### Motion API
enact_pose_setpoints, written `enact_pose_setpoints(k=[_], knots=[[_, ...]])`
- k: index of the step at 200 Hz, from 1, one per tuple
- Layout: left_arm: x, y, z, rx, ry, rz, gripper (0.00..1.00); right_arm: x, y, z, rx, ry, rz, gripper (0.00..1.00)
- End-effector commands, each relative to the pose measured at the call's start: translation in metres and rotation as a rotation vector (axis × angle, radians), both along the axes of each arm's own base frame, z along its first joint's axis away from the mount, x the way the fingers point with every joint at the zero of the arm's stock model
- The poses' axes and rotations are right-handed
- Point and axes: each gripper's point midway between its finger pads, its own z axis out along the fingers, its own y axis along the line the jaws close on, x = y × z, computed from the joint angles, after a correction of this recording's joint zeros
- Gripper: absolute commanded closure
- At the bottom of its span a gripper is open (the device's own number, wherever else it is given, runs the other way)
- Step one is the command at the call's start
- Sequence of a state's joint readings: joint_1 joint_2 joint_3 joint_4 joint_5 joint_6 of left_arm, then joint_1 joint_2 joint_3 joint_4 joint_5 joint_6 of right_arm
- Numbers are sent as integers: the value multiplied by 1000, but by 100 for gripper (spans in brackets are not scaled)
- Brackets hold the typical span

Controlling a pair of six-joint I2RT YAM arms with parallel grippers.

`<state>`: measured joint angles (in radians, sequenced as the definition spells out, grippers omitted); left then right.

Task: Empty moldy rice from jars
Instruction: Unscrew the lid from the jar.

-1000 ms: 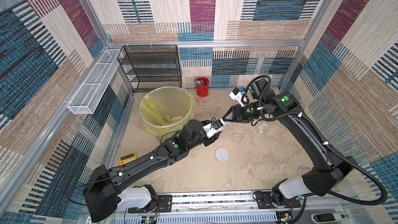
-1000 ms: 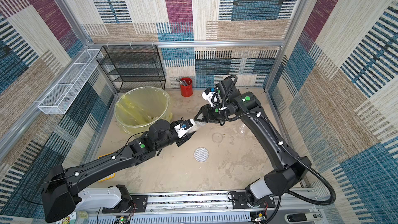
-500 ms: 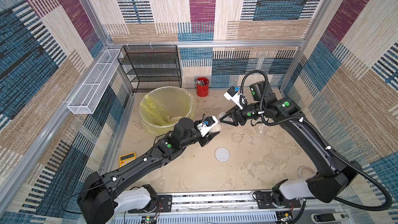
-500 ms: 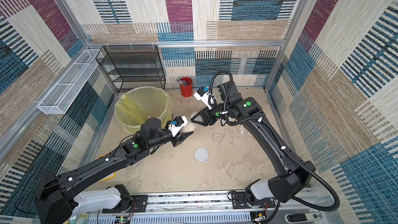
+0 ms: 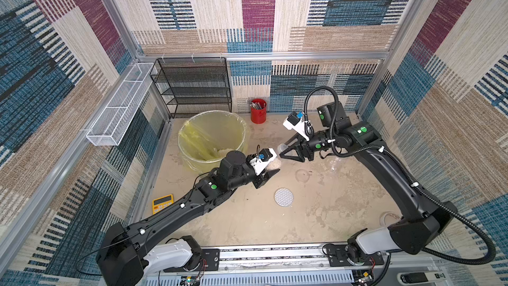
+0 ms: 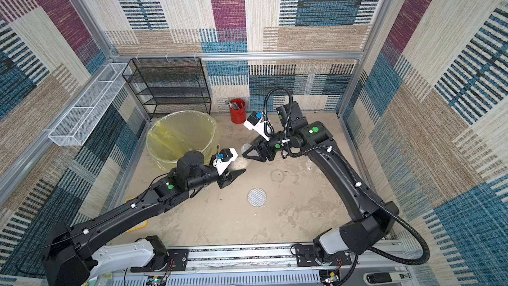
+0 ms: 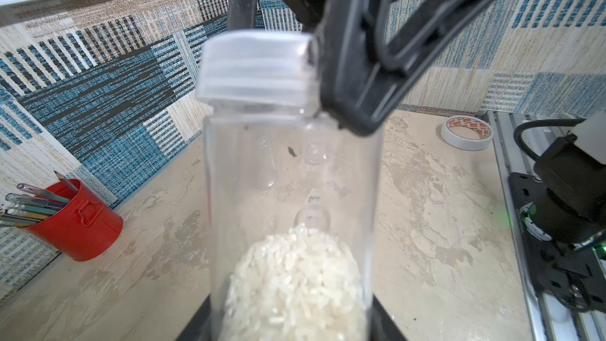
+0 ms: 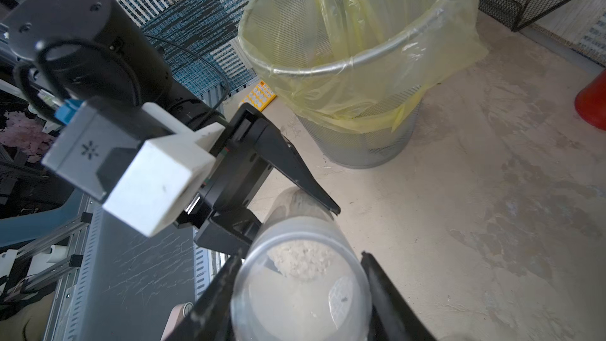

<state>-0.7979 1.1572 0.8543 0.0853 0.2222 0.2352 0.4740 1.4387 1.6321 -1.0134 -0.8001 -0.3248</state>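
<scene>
A clear jar (image 7: 292,165) hangs level in the air just right of the bin, with moldy rice (image 7: 295,283) heaped at its base end. My left gripper (image 5: 272,167) (image 6: 237,167) (image 7: 290,323) is shut on that end. The jar's translucent lid (image 7: 259,70) (image 8: 301,283) points at my right gripper (image 5: 283,150) (image 6: 245,151) (image 8: 301,277), whose fingers (image 7: 354,70) are closed on the lid's two sides. Rice (image 5: 275,164) (image 6: 239,164) shows through the wall in both top views. Another clear jar (image 5: 336,162) stands on the table under the right arm.
A grey mesh bin (image 5: 181,144) with a yellow liner holds a rice heap (image 5: 225,151). Behind stand a red cup (image 5: 258,111) of pens and a black mesh shelf (image 5: 192,86). A clear ring (image 5: 302,176), a round white disc (image 5: 284,197), a yellow calculator (image 5: 162,203) and a tape roll (image 7: 465,129) lie on the table.
Both grippers, with the jar between them, have shifted slightly left toward the bin. In the last half second they have barely moved.
</scene>
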Motion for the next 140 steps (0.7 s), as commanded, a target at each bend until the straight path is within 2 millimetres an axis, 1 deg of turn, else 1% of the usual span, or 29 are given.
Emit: enact_pose_setpoints(k=[1,18,29,84,98,110,112,116,129,140], knots=[[-7,-3,15,-46,-33,-50,86,0,4,17,48,-115,44,45],[-6,-1,15,-51,-38,-38,86,-2,4,18,59,-119,49,45],[-6,-1,16,-58,-40,-37,87,-1,4,19,64,-118,40,39],[-1,-2,18,-67,-47,-21,87,-1,6,19,79,-74,34,35],[-1,-1,19,-69,-50,-16,88,-2,5,18,76,-67,26,27],[-1,-1,19,-68,-54,-15,88,1,4,24,83,-91,1,26],[-1,-1,19,-68,-52,-15,88,0,4,20,78,-81,-1,26],[-1,0,19,-67,-53,-14,88,0,3,19,81,-82,-3,24],[-1,0,19,-66,-55,-11,88,3,0,28,95,-113,-51,17],[-1,1,19,-65,-55,-9,88,2,-2,36,113,-139,-70,15]])
